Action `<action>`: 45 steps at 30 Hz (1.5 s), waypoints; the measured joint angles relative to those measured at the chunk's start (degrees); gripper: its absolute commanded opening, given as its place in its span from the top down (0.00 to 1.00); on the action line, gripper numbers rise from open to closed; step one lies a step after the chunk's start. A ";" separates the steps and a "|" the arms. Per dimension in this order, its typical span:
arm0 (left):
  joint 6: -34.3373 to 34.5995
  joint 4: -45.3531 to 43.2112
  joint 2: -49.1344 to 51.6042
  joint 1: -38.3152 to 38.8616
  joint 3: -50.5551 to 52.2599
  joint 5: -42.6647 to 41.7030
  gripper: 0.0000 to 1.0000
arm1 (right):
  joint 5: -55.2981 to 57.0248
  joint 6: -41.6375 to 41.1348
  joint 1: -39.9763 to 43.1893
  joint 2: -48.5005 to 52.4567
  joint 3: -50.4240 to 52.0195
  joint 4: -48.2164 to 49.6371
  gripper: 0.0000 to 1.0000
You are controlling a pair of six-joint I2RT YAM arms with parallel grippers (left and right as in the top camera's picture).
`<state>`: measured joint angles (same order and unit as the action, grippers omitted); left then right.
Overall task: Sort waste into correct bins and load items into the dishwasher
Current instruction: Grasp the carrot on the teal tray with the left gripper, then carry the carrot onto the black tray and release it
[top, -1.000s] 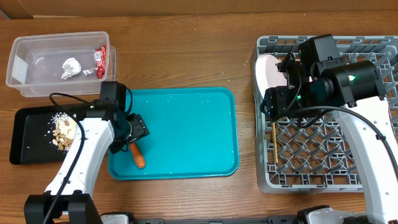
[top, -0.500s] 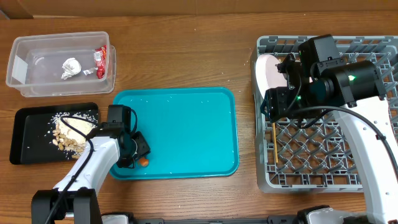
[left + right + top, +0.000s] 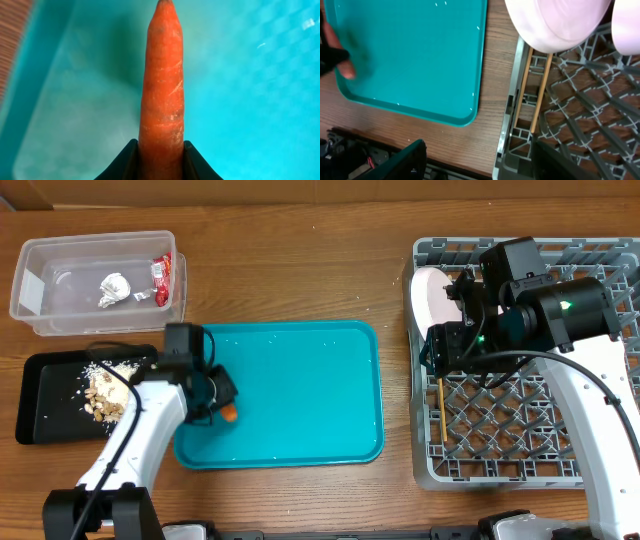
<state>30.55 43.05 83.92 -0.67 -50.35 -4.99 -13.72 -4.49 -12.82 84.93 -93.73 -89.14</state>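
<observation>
The small orange carrot is pinched between the black fingers of my left gripper, which is shut on it. The gripper hangs over the left end of the teal tray, with the carrot poking out of it. My right gripper stands open over the left edge of the grey dish rack with nothing between its fingers. The chopsticks lie in the rack beside a white dish.
The clear tub at the back left holds the tissue ball and the red wrapper. In front of it, the black tray holds peanut shells and rice.
My left gripper came down on the carrot lying on the teal tray and shut on it. The right arm has not moved.
</observation>
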 measured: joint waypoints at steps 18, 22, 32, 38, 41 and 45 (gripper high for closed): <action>-2.84 10.99 0.11 -30.01 -16.02 8.57 0.84 | 1.99 0.00 0.00 0.00 0.00 -1.40 0.31; -1.07 8.76 1.70 -33.22 -16.02 9.33 0.83 | 2.03 0.00 0.00 0.00 0.00 -1.38 0.31; 1.05 3.91 16.70 -35.10 -16.02 9.81 0.79 | 2.14 -0.02 -0.02 0.00 0.00 -1.77 0.31; 1.22 3.32 21.03 -35.10 -16.04 9.79 0.67 | 2.12 0.00 -0.02 0.00 0.00 -1.79 0.30; 1.66 3.15 21.14 -35.10 -16.06 9.86 0.42 | 2.14 0.00 -0.02 0.00 0.00 -1.81 0.30; 2.01 4.44 21.40 -35.10 -16.41 9.53 0.36 | 2.14 0.00 -0.02 0.00 0.00 -1.81 0.31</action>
<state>32.56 47.48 105.32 -35.77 -66.76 4.54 -11.57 -4.49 -12.84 84.93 -93.73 -90.96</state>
